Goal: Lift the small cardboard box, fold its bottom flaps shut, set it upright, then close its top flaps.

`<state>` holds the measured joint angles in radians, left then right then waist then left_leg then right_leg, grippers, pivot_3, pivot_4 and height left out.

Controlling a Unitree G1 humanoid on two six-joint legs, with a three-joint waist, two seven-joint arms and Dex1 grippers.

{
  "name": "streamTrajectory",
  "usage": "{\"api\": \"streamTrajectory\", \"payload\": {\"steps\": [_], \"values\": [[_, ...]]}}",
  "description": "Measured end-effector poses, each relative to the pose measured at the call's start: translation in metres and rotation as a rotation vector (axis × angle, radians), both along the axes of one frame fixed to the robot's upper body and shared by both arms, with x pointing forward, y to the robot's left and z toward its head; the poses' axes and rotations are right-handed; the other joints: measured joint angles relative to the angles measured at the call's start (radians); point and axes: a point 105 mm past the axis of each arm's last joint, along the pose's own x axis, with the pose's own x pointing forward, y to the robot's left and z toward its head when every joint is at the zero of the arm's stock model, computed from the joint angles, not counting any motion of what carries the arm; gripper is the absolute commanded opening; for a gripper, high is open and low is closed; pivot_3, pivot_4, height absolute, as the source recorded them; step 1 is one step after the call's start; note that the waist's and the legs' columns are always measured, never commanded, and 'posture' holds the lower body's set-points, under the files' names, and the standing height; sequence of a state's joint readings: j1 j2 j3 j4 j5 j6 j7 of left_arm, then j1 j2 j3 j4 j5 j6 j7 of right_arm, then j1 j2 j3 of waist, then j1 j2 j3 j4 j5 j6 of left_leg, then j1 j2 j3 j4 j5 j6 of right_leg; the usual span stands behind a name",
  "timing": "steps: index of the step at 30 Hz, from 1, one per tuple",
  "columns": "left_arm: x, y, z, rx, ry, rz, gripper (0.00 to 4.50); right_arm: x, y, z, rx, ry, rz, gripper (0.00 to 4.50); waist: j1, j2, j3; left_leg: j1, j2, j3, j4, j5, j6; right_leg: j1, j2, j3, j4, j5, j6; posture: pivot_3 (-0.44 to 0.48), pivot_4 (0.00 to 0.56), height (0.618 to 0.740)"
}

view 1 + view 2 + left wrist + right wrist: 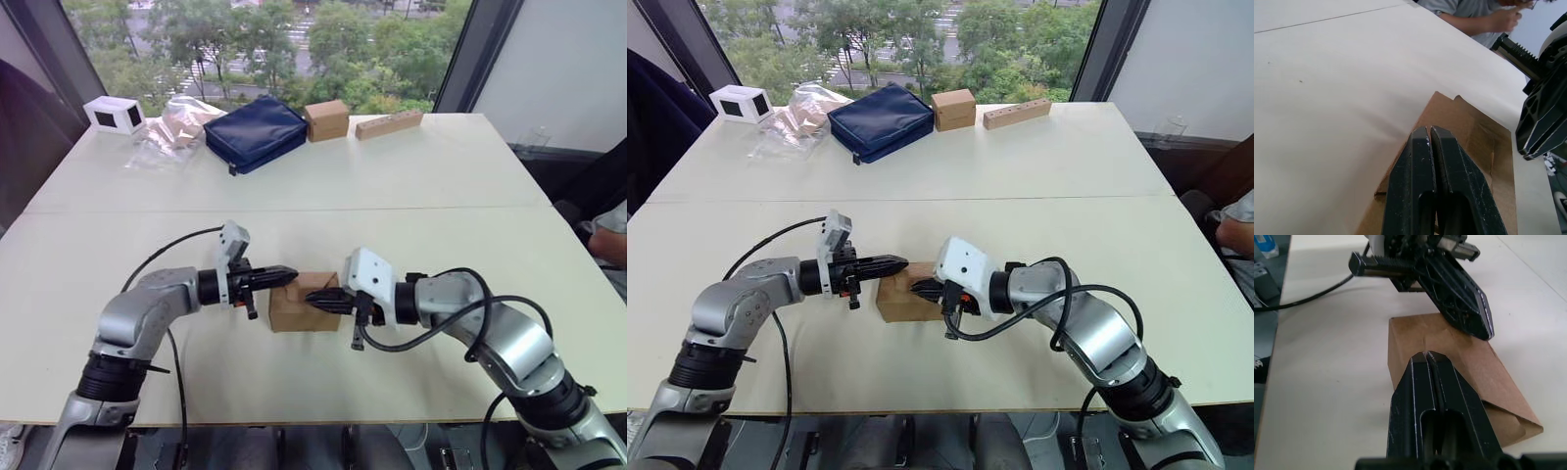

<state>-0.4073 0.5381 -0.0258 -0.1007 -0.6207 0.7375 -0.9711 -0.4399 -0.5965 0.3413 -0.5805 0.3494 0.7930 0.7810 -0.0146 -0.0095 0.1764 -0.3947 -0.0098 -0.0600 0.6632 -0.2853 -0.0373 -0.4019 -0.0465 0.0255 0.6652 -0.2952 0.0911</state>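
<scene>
Fingers: left gripper (286, 275) pressed together, empty, tip on the small cardboard box (299, 311); right gripper (315, 301) likewise | box: upright, near table (441, 186) front edge | step: I judge top flaps (1459, 350) being closed | next: press flat.

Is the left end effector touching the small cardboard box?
Touching: the left wrist view shows the shut left end effector pressed onto the small cardboard box.
</scene>
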Motion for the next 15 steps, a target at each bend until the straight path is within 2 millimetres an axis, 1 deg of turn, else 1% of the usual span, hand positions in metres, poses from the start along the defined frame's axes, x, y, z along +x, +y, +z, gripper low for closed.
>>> {"api": "streamTrajectory", "payload": {"steps": [7,15], "values": [[0.001,0.001,-0.001,0.003,0.014,0.011,0.08,0.006,0.0,-0.011,-0.029,0.004,-0.028,0.0,0.001,0.0,0.0,0.0,0.0,0.0,0.0,0.0,0.0,0.0,0.0,0.0,0.0,0.0,0.0,0.0,0.15,0.74],[0.0,0.0,-0.001,-0.004,0.02,0.012,0.08,0.012,-0.001,-0.013,-0.032,-0.016,-0.04,0.0,0.001,0.0,0.0,0.0,0.0,0.0,0.0,0.0,0.0,0.0,0.0,0.0,0.0,0.0,0.0,0.0,0.15,0.74]]}}
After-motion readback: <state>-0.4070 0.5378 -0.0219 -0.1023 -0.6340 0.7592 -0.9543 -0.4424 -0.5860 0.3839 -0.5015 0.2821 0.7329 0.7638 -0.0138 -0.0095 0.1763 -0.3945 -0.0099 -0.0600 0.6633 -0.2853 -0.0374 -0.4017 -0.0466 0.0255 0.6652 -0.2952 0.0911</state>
